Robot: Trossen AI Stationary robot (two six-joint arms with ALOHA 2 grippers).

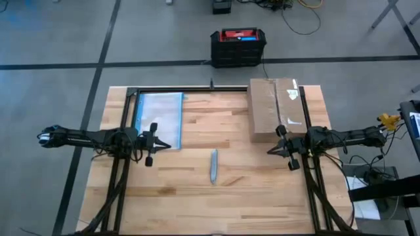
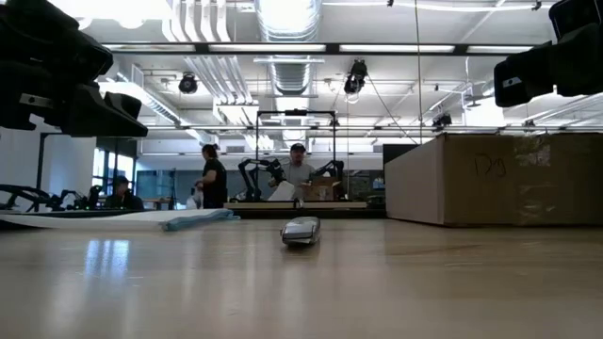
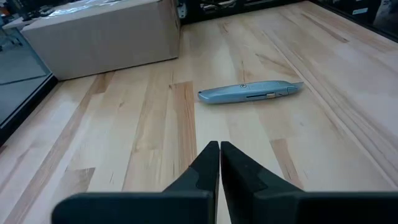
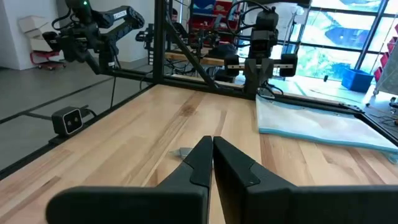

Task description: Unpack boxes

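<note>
Nearest the low camera, a grey metal utility knife (image 2: 301,231) lies alone mid-table, probably set there for cutting tape. Behind it to the right, the plain brown cardboard box (image 1: 275,109) sits sealed with clear tape at the table's far right corner. Both arms wait at the sides, the left gripper (image 1: 164,145) and right gripper (image 1: 271,150) pressed together, holding nothing.

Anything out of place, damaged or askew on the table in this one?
Nothing stands out. The cardboard box sits closed and square at the far right corner, the plastic bag lies flat at the left, and a utility knife lies mid-table. The left gripper and right gripper hang shut and empty.
</note>
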